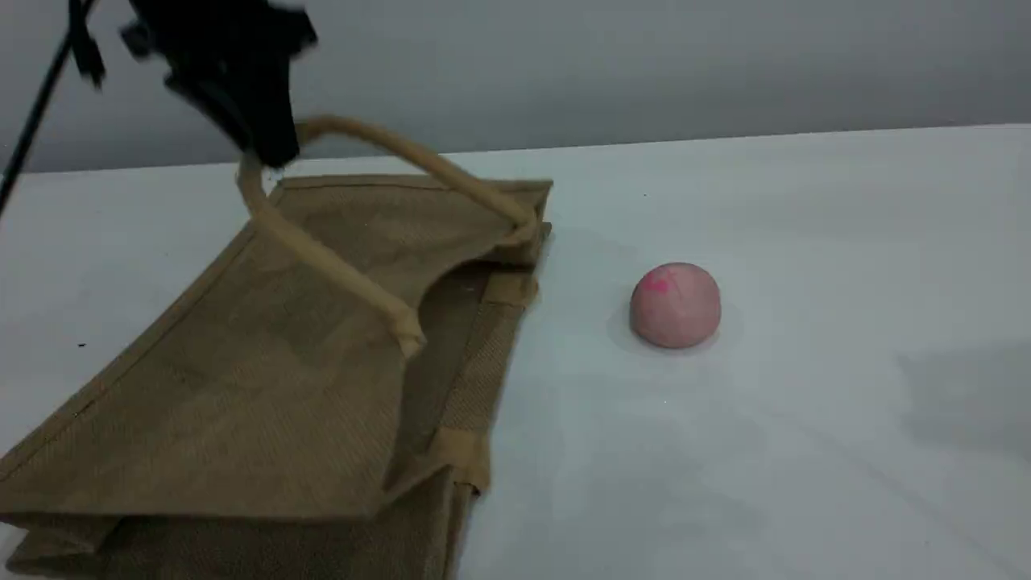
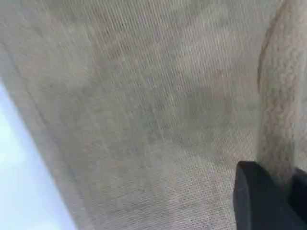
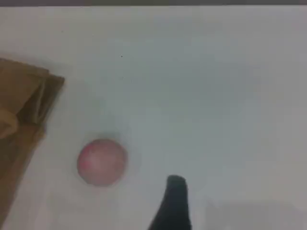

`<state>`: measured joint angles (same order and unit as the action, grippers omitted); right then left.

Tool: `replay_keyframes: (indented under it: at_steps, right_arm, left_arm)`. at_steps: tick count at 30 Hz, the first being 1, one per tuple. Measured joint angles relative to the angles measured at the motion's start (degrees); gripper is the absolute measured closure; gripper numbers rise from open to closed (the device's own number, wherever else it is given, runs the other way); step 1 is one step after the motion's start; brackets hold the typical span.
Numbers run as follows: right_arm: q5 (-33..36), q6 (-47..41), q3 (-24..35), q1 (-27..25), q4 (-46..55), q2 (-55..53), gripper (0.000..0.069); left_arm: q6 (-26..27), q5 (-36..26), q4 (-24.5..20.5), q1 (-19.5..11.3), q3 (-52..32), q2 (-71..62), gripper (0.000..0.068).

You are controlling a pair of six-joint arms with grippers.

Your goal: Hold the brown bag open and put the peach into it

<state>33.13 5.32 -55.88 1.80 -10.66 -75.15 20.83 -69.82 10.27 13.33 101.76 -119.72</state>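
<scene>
The brown bag point(image 1: 242, 379) lies flat on the white table, its mouth facing right and gaping slightly. My left gripper point(image 1: 272, 149) is shut on the upper loop handle point(image 1: 419, 157) and holds it raised above the bag. In the left wrist view the dark fingers point(image 2: 256, 201) pinch the handle point(image 2: 280, 120) over the woven cloth point(image 2: 144, 120). The pale-pink peach point(image 1: 675, 306) rests on the table to the right of the bag's mouth. In the right wrist view, one dark fingertip point(image 3: 175, 196) of the open right gripper hovers right of the peach point(image 3: 101, 162), apart from it. The bag's corner point(image 3: 24, 110) shows at the left.
The white table point(image 1: 805, 443) runs right and forward of the peach. A grey wall stands behind the table's far edge. A thin dark cable point(image 1: 32, 129) hangs at the far left.
</scene>
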Motion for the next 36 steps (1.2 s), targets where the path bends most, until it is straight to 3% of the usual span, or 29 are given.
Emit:
replay_keyframes:
  at_steps: [8,16,30,36]
  right_arm:
    - [0.01,1.24,0.0,0.12,-0.15,-2.34,0.0111]
    - [-1.83,2.72,0.0,4.7,-0.65,-8.2,0.0111]
    - [-4.89,4.41,0.0,7.5,-0.95,-16.2,0.0111]
    - [-6.64,5.89,0.0,9.93,-1.31,-18.02,0.0111]
  left_arm:
    - [2.08,-0.45,1.76,0.0,7.46,0.0,0.0589]
    - [12.87,-0.26,7.95,0.0,8.15,2.23,0.0589]
    - [30.39,-0.23,8.19,0.0,8.87,7.56,0.0589]
    - [33.53,-0.24,9.64,0.0,11.91,7.63,0.0589]
